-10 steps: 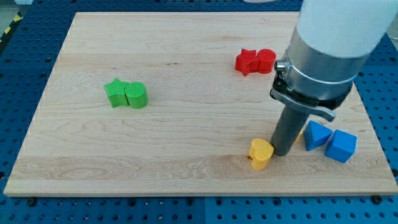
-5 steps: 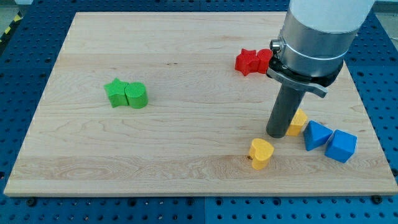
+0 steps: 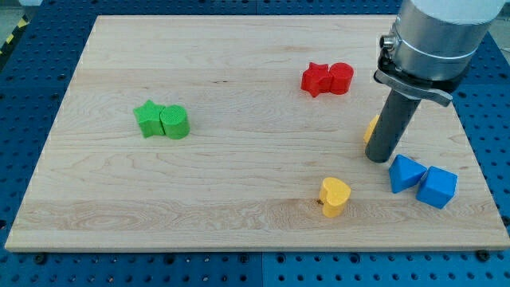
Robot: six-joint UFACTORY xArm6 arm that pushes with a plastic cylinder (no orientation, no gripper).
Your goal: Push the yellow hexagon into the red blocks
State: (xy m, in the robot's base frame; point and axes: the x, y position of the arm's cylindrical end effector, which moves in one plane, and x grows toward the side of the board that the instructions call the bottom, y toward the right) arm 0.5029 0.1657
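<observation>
The yellow hexagon (image 3: 371,127) lies right of centre, mostly hidden behind my rod; only its left edge shows. My tip (image 3: 379,159) rests on the board just below and right of it, touching or very close. The red blocks, a red star (image 3: 316,79) and a red rounded block (image 3: 341,77), sit side by side toward the view's top, up and left of the hexagon.
A yellow heart (image 3: 335,196) lies near the bottom edge, below and left of my tip. Two blue blocks (image 3: 406,173) (image 3: 437,186) sit at the lower right, close to my tip. A green star (image 3: 148,118) and green rounded block (image 3: 175,122) lie at the left.
My tip has moved up and to the right, away from the yellow heart. The yellow hexagon has shifted upward with it, closer to the red blocks. Other blocks have not moved.
</observation>
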